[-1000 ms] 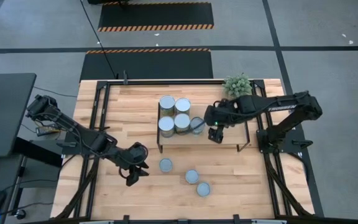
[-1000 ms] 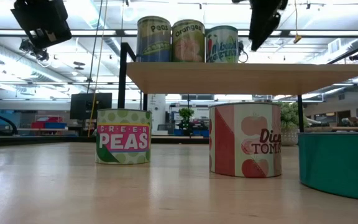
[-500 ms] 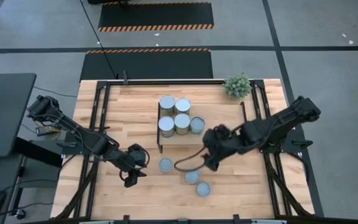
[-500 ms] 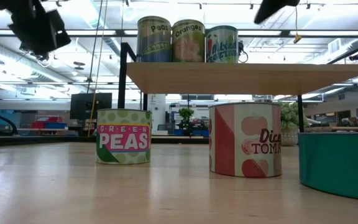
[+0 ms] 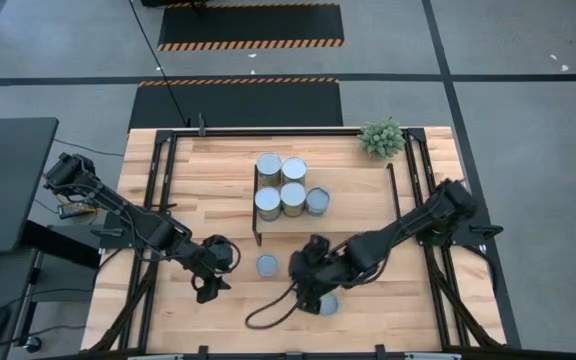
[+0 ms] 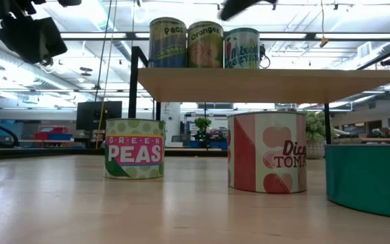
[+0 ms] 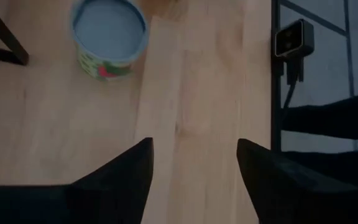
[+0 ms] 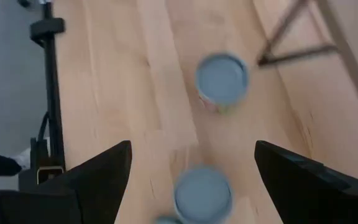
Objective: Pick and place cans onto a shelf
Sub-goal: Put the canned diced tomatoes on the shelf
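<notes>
Hovering open-jawed over 3 loose cans (image 5: 267, 265), right gripper (image 5: 311, 285) could clip a neighbour on descent. Left gripper (image 5: 206, 288) also open, idle; shelf (image 5: 358, 215) holds 5.

"GREEN PEAS" on green dotted can (image 6: 135, 149) on table | "Dic… TOMA…", cut off, on red-and-cream can (image 6: 267, 152) | shelf (image 6: 263, 84): "Peas" can (image 6: 167, 43) | "Oranges" can (image 6: 205, 44) | third can (image 6: 242, 48) label unreadable
</notes>
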### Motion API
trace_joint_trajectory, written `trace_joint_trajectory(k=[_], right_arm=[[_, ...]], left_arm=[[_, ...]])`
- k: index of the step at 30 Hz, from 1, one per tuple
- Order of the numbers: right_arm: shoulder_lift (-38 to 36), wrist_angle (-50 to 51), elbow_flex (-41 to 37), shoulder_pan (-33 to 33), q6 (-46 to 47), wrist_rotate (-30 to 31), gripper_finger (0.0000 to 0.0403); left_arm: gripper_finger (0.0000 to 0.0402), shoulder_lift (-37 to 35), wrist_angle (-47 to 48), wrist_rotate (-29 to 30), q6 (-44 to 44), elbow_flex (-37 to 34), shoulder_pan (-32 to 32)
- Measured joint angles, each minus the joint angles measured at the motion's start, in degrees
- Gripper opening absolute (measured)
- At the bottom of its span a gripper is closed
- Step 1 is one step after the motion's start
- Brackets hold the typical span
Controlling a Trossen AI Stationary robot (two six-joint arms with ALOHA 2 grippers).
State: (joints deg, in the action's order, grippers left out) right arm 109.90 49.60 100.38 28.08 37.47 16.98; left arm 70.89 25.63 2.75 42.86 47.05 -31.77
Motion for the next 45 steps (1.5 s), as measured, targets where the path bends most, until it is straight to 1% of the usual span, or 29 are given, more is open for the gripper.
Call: trace_joint_trajectory(k=[2, 4, 8, 12, 15, 17, 21, 28, 30, 36, 39, 42, 45], right_arm=[[2.3, -0.2, 1.6, 0.0, -3.2, 0.1, 0.0347], [4.3, -0.2, 2.1, -0.4, -4.4, -0.5, 0.0348], [7.4, 2.6, 2.1, -1.3, -5.0, -4.0, 0.0365], [9.3, 3.8, 2.1, -2.0, -9.1, -4.7, 0.0391], [9.1, 2.1, 1.8, -2.2, -12.2, -5.1, 0.0397], [9.0, 2.7, 0.8, -2.7, -12.9, -5.4, 0.0396], [9.1, 1.6, -2.9, -3.4, -13.0, -10.3, 0.0399], [9.1, 0.0, -7.4, -3.3, -14.9, -11.3, 0.0399], [9.1, -2.0, -8.5, -3.3, -15.7, -12.1, 0.0399], [9.1, -5.8, -12.3, -3.5, -16.3, -13.8, 0.0393], [9.1, -8.0, -13.9, -3.8, -16.1, -14.3, 0.0383], [9.1, -10.0, -14.9, -3.9, -16.0, -15.0, 0.0359], [9.1, -10.3, -14.5, -4.2, -16.0, -15.3, 0.0321]], left_arm=[[0.0231, 0.0, 0.0, -1.1, 0.0, 0.0, 0.0], [0.0226, 0.0, 0.2, -2.3, 0.3, 0.0, 0.0], [0.0218, 0.0, 1.1, -4.3, 2.1, 0.0, 0.0], [0.0208, 0.0, 1.8, -5.8, 3.1, 0.0, 0.0], [0.0202, 0.0, 1.8, -6.0, 3.4, 0.0, 0.0], [0.0199, 0.0, 1.8, -6.1, 3.5, 0.0, 0.0], [0.0195, 0.0, 1.8, -6.1, 4.1, 0.0, 0.0], [0.0194, 0.0, 1.7, -5.9, 4.2, 0.0, 0.0], [0.0194, 0.0, 1.7, -5.9, 4.2, 0.0, 0.0], [0.0192, 0.0, 1.7, -5.1, 4.5, 0.0, 0.1], [0.0192, 0.0, 1.7, -5.0, 4.5, 0.0, 0.1], [0.0192, 0.0, 1.7, -4.9, 4.5, 0.0, 0.1], [0.0192, 0.0, 1.7, -4.9, 4.5, 0.0, 0.1]])
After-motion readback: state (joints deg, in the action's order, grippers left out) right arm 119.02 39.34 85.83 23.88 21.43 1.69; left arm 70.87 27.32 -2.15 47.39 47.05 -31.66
